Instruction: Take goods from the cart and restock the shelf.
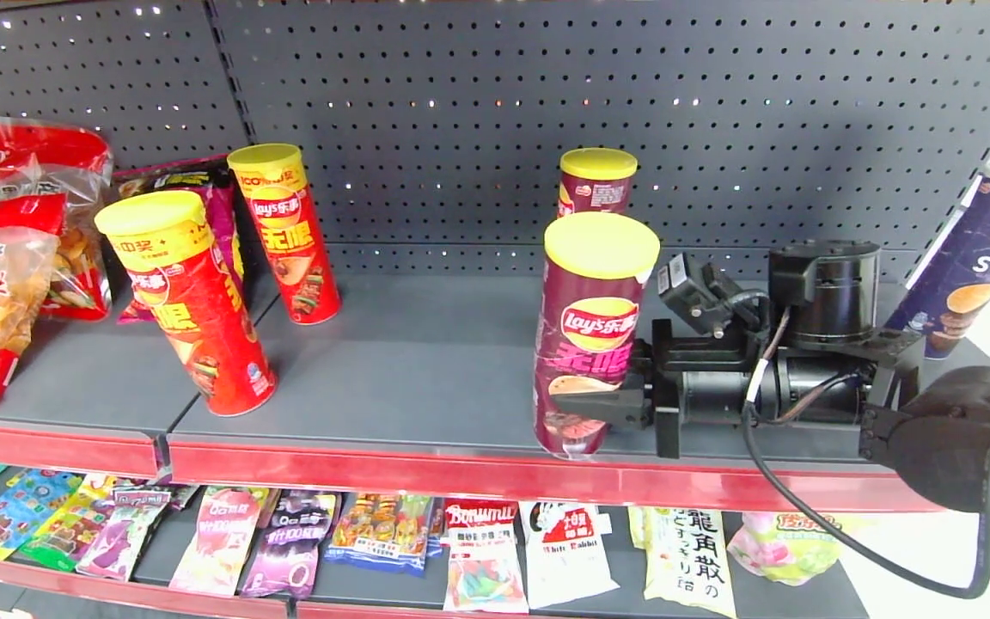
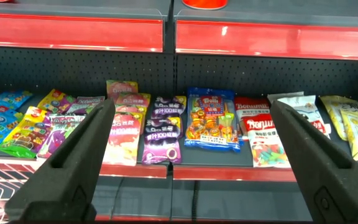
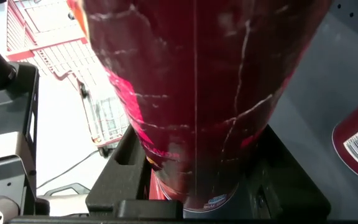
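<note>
Our right tool [image 1: 588, 397] is clamped on the maroon can [image 1: 594, 327], upright between its fingers, with the shelf [image 1: 426, 370] edge just beneath. Our left tool [image 2: 192, 109] stands apart. We judge placing is underway: next, settle the can, then release.

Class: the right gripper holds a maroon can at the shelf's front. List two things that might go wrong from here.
1. The held can sits close to the shelf's red lip; released there, or dragged as the right gripper backs out, it may topple off.
2. Pushed deeper, it could knock the second maroon can directly behind it.
</note>
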### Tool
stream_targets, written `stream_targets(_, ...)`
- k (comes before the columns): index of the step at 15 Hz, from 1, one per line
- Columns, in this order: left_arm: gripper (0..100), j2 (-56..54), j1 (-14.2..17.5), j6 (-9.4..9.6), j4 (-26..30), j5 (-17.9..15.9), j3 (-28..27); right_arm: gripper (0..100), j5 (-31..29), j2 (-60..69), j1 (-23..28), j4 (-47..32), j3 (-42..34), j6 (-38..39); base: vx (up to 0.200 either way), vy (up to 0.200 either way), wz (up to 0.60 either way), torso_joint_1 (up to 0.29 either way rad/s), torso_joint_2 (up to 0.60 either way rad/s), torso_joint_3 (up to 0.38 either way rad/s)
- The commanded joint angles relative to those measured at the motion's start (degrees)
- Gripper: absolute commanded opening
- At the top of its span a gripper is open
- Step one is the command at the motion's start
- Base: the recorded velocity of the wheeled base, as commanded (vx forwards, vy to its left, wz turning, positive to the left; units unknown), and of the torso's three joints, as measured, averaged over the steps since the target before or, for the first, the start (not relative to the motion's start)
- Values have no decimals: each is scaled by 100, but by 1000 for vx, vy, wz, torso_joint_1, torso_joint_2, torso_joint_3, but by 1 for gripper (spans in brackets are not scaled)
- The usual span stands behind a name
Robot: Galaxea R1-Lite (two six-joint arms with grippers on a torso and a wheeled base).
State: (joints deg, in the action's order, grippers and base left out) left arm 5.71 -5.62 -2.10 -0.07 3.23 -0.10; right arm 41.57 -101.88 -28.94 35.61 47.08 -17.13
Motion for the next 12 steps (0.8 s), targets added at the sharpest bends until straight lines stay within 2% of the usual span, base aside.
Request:
stream_targets(1,100,10,-1,-1,-1,2,1,0,9,-8,-15,-10,-6,-1,0,0,0,0,0,0)
stream_targets(9,100,10,-1,-1,-1,2,1,0,0,-8,-33,-19,-15,-1,0,0,0,0,0,0)
stream_targets(10,100,10,-1,-1,-1,2,1,100,9,-8,-33,-19,-15,-27,0,0,0,0,0,0)
stream_targets(12,100,10,-1,-1,-1,2,1,100,0,19,-33,-19,-15,-19,0,0,0,0,0,0)
